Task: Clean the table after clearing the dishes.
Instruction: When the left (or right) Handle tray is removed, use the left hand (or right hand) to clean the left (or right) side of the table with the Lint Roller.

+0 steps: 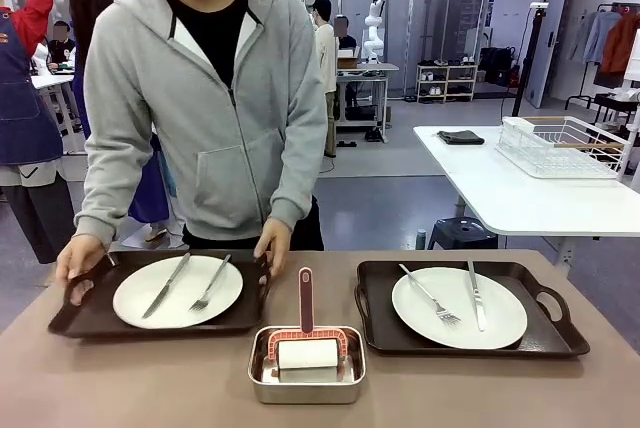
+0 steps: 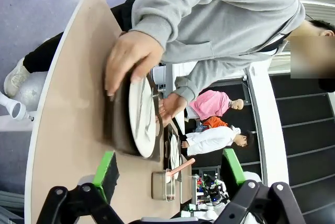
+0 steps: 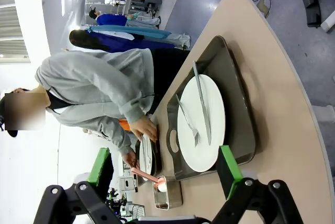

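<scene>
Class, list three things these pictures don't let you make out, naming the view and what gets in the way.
1. Front view: the left tray has its handles covered by the person's hands.
2. Left wrist view: fork or knife on the near plate? It is seen almost edge-on.
3. Right wrist view: what lies in the steel pan, too small and far.

The brownish-taupe table [image 1: 150, 378] is matte and wide, and carries two dark brown handled trays side by side. The left tray [image 1: 90, 320] holds a round white plate [image 1: 178, 291] with a knife [image 1: 166, 285] and fork [image 1: 211, 283] lying slantwise on it. A person's hand [image 1: 78, 256] grips one end and the other hand [image 1: 272, 243] the opposite end. The right tray [image 1: 375, 323] sits flat near the table's right side, its white plate [image 1: 459, 307] bearing a fork [image 1: 430, 295] and knife [image 1: 476, 296].
</scene>
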Controlling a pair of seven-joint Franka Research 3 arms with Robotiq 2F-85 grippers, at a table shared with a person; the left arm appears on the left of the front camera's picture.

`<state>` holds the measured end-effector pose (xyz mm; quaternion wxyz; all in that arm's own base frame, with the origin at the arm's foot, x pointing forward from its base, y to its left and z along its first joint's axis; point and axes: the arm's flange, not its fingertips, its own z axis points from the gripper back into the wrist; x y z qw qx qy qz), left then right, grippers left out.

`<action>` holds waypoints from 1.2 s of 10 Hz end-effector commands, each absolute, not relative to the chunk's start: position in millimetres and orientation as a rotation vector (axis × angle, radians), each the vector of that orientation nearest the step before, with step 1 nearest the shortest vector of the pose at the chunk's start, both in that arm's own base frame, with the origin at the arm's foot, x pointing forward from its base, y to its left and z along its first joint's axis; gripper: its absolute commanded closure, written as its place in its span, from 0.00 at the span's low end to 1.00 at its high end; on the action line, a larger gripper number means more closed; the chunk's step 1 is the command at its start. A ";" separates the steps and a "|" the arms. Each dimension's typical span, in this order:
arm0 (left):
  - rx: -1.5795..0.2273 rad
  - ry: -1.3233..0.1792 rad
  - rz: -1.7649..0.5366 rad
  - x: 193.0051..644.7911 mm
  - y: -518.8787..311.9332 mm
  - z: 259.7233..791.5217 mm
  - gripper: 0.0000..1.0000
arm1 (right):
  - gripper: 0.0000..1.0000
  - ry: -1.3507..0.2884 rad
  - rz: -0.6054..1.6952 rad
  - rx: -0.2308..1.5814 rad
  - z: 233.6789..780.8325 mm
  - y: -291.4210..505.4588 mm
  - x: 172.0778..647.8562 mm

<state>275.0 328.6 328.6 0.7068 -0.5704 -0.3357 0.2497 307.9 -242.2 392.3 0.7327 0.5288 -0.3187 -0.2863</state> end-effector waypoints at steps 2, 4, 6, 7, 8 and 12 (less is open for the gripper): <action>-1.279 -0.753 0.548 272.1 329.6 330.0 0.00 | 0.00 -0.702 -0.626 1.168 393.1 -241.3 308.1; -1.279 -0.753 0.548 272.1 329.6 330.0 0.00 | 0.00 -0.702 -0.626 1.168 393.1 -241.3 308.1; -1.279 -0.753 0.548 272.1 329.6 330.0 0.00 | 0.00 -0.702 -0.626 1.168 393.1 -241.3 308.1; -1.279 -0.753 0.548 272.1 329.6 330.0 0.00 | 0.00 -0.702 -0.626 1.168 393.1 -241.3 308.1; -1.279 -0.753 0.548 272.1 329.6 330.0 0.00 | 0.00 -0.702 -0.626 1.168 393.1 -241.3 308.1; -1.141 -0.773 0.313 335.2 241.9 418.7 0.00 | 0.00 -0.702 -0.626 1.168 393.1 -241.3 308.1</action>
